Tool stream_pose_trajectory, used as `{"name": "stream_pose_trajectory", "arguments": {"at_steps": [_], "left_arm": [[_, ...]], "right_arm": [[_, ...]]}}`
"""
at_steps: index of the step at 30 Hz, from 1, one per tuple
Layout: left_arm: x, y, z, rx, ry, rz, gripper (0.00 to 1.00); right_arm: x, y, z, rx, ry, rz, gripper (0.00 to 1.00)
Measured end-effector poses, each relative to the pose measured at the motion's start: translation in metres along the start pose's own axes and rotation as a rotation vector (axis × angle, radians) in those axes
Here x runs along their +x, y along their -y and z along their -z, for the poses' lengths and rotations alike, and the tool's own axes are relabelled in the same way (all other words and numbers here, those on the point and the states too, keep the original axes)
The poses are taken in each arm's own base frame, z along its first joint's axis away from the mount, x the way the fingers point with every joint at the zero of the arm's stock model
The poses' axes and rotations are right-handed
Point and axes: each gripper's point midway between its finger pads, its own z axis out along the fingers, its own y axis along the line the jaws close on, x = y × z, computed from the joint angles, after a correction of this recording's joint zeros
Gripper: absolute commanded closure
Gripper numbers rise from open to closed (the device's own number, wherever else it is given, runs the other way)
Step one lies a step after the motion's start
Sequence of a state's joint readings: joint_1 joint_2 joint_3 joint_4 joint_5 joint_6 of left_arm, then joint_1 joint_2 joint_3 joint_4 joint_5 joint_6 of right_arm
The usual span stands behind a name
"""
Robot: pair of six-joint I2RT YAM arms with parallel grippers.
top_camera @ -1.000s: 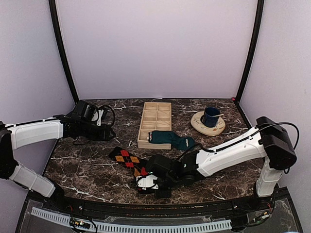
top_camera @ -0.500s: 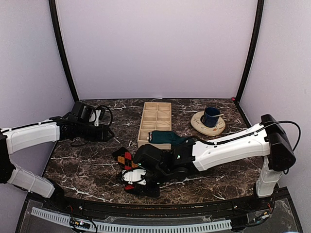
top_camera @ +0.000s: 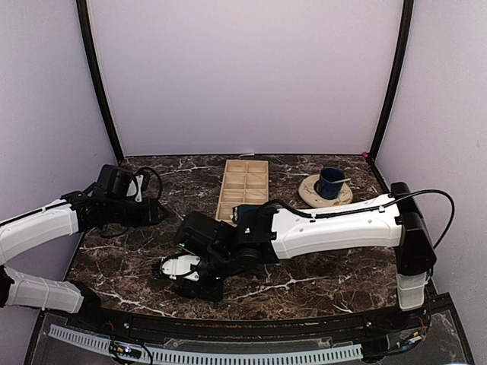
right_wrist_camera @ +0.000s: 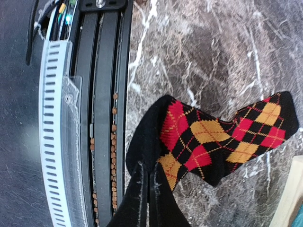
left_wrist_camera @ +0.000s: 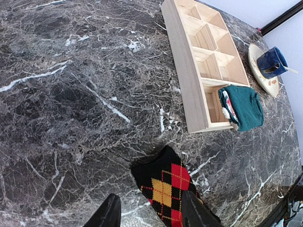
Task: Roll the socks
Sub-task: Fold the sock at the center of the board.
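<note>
We judge the work is at its opening step, on the first of the two socks. The right gripper has its jaws pressed together on the black end of the argyle sock. That end is drawn up toward the jaws, while the patterned length trails over the tabletop near its front edge. The left gripper hovers above the same sock with its jaws spread and nothing in them, one finger over the fabric and the other over bare tabletop. The teal sock lies apart, bunched over the corner of the end compartment of the wooden tray, and we take it to be untouched. No turn of a roll shows yet, only a loose bend. Next, as we see it, the pinched end must be carried over onto the patterned part and turned tightly. The left jaws could come down to pin the free end so the sock does not slide. The fabric is soft and may slip or unroll if it is let go too soon.
</note>
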State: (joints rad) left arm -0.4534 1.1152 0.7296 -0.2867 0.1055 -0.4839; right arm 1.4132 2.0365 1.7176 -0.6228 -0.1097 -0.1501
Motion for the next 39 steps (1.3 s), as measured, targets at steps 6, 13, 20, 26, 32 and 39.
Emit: {"name": "stream_pose_trajectory", "arguments": {"at_steps": [6, 13, 20, 26, 32, 39], "left_arm": [[0.017, -0.004, 0.011, 0.045, 0.043, 0.095, 0.58], [0.026, 0.006, 0.015, 0.164, 0.082, 0.146, 0.59], [0.046, 0.029, 0.002, 0.279, 0.037, 0.139, 0.58], [0.060, 0.049, -0.014, 0.330, -0.021, 0.115, 0.61], [0.077, 0.051, -0.028, 0.333, -0.073, 0.127, 0.72], [0.101, 0.054, -0.028, 0.342, -0.126, 0.134, 0.78]], "right_arm": [[-0.012, 0.018, 0.013, 0.045, 0.004, 0.005, 1.00], [-0.001, 0.053, 0.019, 0.098, -0.020, -0.018, 1.00], [0.005, 0.082, 0.025, 0.141, -0.024, -0.026, 1.00], [0.006, 0.090, 0.027, 0.155, -0.026, -0.009, 1.00], [0.007, 0.093, 0.028, 0.164, -0.028, 0.001, 1.00], [0.007, 0.098, 0.029, 0.172, -0.025, -0.002, 1.00]]}}
